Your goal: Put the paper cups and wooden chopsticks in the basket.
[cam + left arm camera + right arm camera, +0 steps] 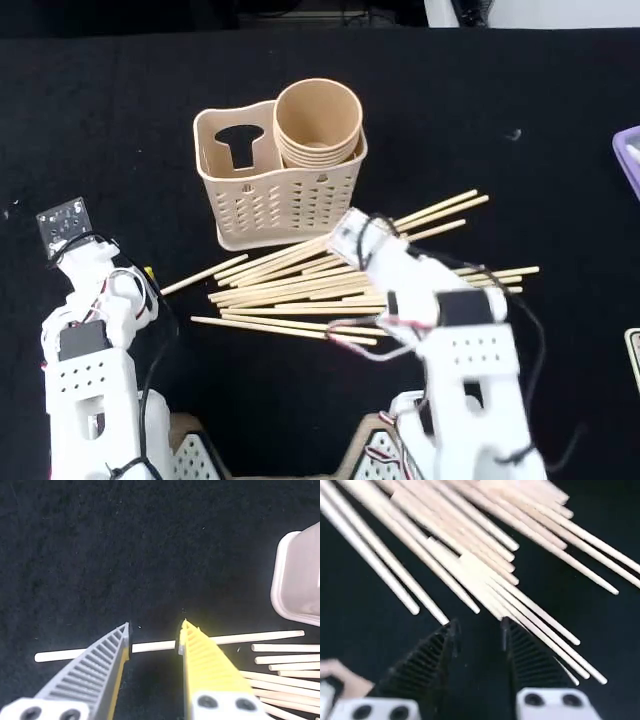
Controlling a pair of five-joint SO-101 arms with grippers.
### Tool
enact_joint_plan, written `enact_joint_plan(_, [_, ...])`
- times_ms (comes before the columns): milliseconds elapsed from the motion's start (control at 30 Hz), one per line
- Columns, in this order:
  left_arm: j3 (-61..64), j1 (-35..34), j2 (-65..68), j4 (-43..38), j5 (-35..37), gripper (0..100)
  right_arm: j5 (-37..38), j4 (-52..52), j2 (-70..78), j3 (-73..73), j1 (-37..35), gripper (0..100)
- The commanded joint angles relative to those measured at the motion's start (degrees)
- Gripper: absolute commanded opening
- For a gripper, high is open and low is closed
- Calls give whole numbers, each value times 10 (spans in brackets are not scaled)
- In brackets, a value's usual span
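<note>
A beige slotted basket (270, 195) stands at the table's middle back, with stacked paper cups (318, 122) in its right compartment. Many wooden chopsticks (320, 290) lie fanned out on the black table in front of it. My left gripper (154, 629) is open, low over one stray chopstick (240, 638) that runs across just beyond its grey and yellow fingertips; the basket's corner (295, 580) shows nearby. My right gripper (479, 626) is open, its black fingers just short of the chopstick pile (485, 555). The right arm's wrist (365, 245) hangs over the pile.
The basket's left compartment (232, 145) holds no cups. A purple object (629, 152) sits at the right table edge, with another small item (634, 358) below it. Bare black table lies left of the basket and behind it.
</note>
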Motion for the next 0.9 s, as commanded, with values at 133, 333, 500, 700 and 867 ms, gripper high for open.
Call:
enact_joint_plan(133, [-6, -4, 2, -11, 0, 170, 146, 7, 133, -60, 10, 218])
enact_joint_plan(333, [-6, -4, 1, -11, -1, 170, 238, -25, 139, -30, 9, 218])
enact_joint_plan(500, [-6, -4, -1, -9, -1, 170, 237, -144, 140, 31, 9, 220])
enact_joint_plan(700, [-6, -5, 1, -11, -1, 170, 237, -178, 141, 64, -1, 219])
enact_joint_plan(867, [-6, -5, 1, -11, -1, 170, 236, -178, 142, 60, -4, 219])
